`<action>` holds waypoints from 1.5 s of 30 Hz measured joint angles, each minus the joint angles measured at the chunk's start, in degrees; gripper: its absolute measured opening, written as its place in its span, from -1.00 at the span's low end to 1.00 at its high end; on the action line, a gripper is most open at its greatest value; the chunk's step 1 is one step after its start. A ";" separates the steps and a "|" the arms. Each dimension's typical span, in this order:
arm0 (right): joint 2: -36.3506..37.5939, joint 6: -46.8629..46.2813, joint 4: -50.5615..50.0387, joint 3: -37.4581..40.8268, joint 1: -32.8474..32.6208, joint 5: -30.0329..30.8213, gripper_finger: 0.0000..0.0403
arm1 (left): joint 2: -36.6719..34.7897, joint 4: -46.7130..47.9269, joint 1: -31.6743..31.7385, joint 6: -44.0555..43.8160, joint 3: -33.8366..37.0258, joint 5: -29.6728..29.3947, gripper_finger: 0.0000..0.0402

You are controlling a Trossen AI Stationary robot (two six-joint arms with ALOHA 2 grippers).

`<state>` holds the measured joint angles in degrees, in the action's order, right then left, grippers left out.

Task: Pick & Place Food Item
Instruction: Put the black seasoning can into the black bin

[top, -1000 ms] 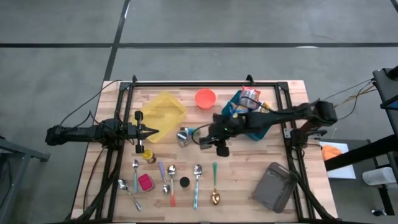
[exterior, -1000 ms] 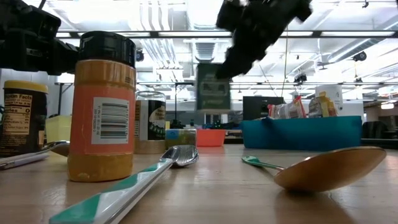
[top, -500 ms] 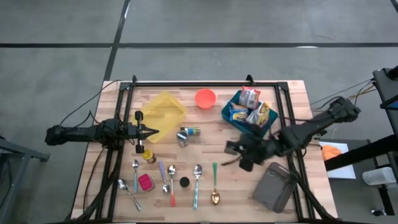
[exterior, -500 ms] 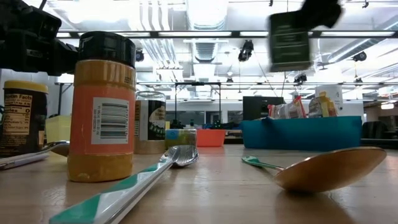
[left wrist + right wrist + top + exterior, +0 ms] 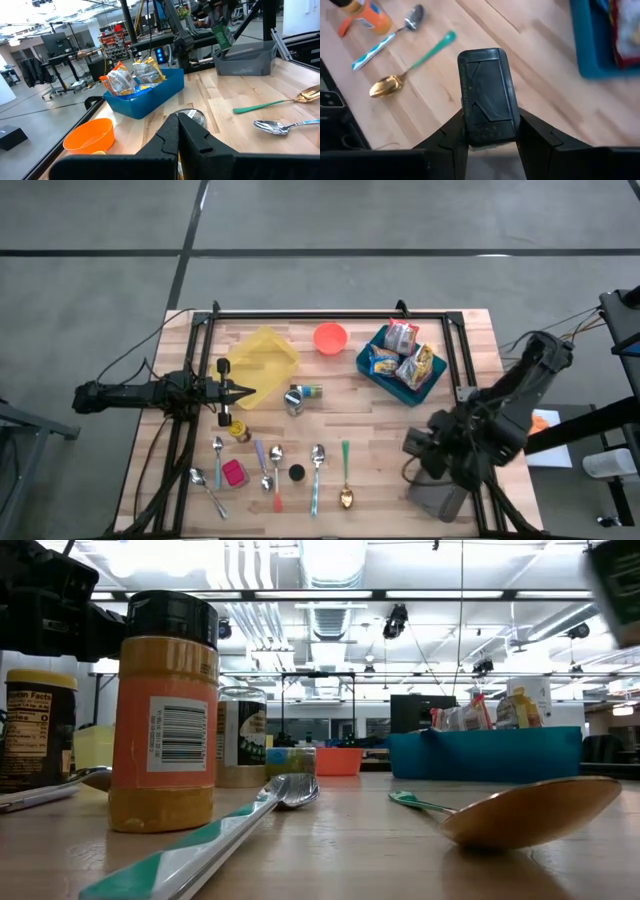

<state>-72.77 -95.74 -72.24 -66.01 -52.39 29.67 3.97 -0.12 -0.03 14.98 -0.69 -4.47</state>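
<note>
Swinging hard across the surface (image 5: 200, 330), the right gripper (image 5: 489, 131) has carried its dark green packet (image 5: 487, 97) away from the middle, where it hung a second ago, past the blue bin (image 5: 400, 375), and now hangs over the grey tray (image 5: 440, 500) at the near right corner. The right fingers (image 5: 451, 131) are clamped on the packet's lower end, one pad on each side, and the packet stands up between them. Beyond it, from the wrist view, lie a green-handled gold spoon (image 5: 387, 86), a silver spoon and an orange bottle (image 5: 370, 12), all well clear of the grip. That shift looks to me like the carry is nearly done and the release into the tray is the step coming up.

Over on the far side, the left gripper (image 5: 177, 131) waits just beside the yellow container (image 5: 262, 358), its fingers pressed together and holding nothing.

Hard to read: from above, the right arm covers most of the tray and the packet itself, so I cannot tell how high it hangs or whether it sits squarely over the opening. At table height only a dark corner shows at the edge, cut off. The packet's label is unreadable, so what food it holds stays unknown.
</note>
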 joint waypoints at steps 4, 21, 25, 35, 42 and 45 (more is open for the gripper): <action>-1.83 -14.46 -4.56 0.12 -6.35 0.08 -0.38 | 0.00 0.00 0.00 -0.02 0.00 0.00 -1.00; -20.98 -33.05 -12.50 -4.11 -13.74 -12.77 -0.38 | 0.00 0.00 0.00 0.00 0.00 0.00 -1.00; -25.04 -33.32 -12.80 -4.87 -13.74 -12.81 -0.38 | 0.00 0.00 0.00 -0.01 0.00 0.00 -1.00; -29.77 -33.34 -11.93 -4.79 -13.74 -12.72 -0.36 | 0.00 0.00 0.00 0.00 0.00 0.00 -1.00; -30.47 -33.34 -11.31 -4.47 -13.74 -12.70 -0.13 | 0.00 0.00 0.00 -0.01 0.00 0.00 -1.00; -30.47 -33.34 -11.31 -4.46 -13.74 -12.98 -0.04 | 0.00 0.00 0.00 0.00 0.00 0.00 -1.00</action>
<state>-103.24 -129.08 -83.55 -70.47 -66.13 16.70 3.97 -0.12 -0.03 14.98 -0.69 -4.47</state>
